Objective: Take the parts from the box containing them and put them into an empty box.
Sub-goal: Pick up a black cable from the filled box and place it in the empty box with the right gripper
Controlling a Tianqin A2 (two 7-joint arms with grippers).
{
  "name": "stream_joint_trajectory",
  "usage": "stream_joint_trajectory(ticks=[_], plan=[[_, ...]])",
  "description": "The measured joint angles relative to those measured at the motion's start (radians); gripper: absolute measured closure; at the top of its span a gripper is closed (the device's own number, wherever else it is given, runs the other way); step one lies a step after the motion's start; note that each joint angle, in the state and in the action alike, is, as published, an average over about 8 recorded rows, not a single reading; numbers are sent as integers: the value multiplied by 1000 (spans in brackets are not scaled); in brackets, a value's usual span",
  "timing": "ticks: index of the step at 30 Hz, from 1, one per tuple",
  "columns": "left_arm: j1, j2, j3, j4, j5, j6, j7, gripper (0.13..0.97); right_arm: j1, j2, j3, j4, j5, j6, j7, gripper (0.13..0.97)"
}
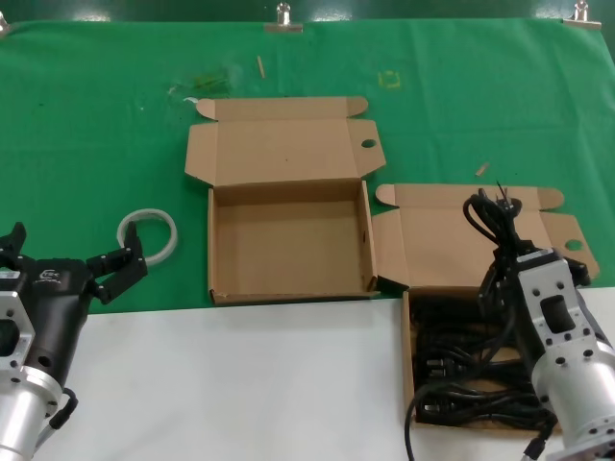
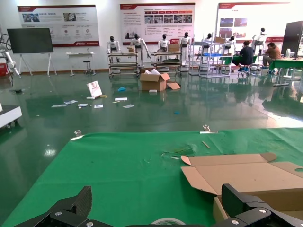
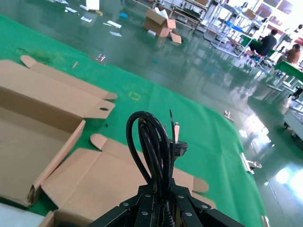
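Observation:
My right gripper (image 1: 506, 257) is shut on a bundled black power cord (image 1: 492, 219) and holds it up above the right cardboard box (image 1: 408, 384). That box still holds several black cords (image 1: 461, 360), and its lid (image 1: 452, 245) lies open behind it. In the right wrist view the cord's loop (image 3: 150, 146) sticks up out of the closed jaws. The other cardboard box (image 1: 288, 240) stands bare inside at the middle, with its lid (image 1: 279, 144) open toward the back. My left gripper (image 1: 106, 274) is open and idle at the near left.
A pale tape ring (image 1: 149, 233) lies on the green cloth (image 1: 96, 125) left of the bare box, close to my left gripper; it shows in the left wrist view (image 2: 168, 221) too. White table surface (image 1: 240, 384) runs along the front. Small scraps (image 1: 259, 65) lie at the back.

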Motion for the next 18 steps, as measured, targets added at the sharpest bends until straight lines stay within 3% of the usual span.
stream_joint_trajectory(ticks=[8, 18], plan=[[0, 0, 0, 0, 0, 0, 0, 132, 134, 0, -91, -56, 0, -19, 10, 922], [0, 0, 0, 0, 0, 0, 0, 132, 381, 1, -323, -325, 0, -153, 138, 922]])
